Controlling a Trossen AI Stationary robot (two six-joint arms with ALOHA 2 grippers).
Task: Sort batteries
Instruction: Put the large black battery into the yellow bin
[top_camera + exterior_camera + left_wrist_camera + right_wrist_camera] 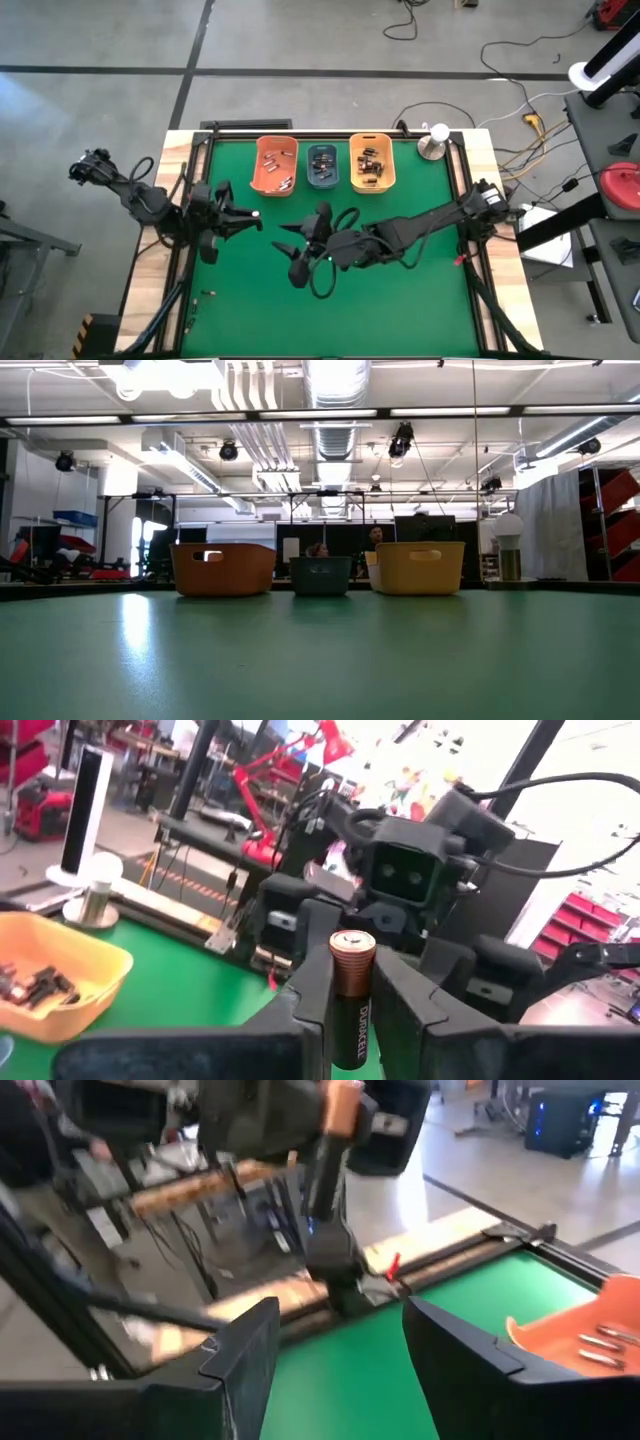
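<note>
Left gripper (pixel 350 1005), near the table's left edge, pinches a copper-topped black cylindrical battery (pixel 351 982) upright in its jaws, so the spread-jawed right gripper (pixel 340 1350) should close squarely on the exposed black lower body

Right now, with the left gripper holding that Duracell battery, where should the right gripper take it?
Grip the Duracell battery by its exposed black lower body, coming straight in opposite the left gripper. Its fingers hold the battery near its copper end; the black lower body stands clear. The right gripper is open.
</note>
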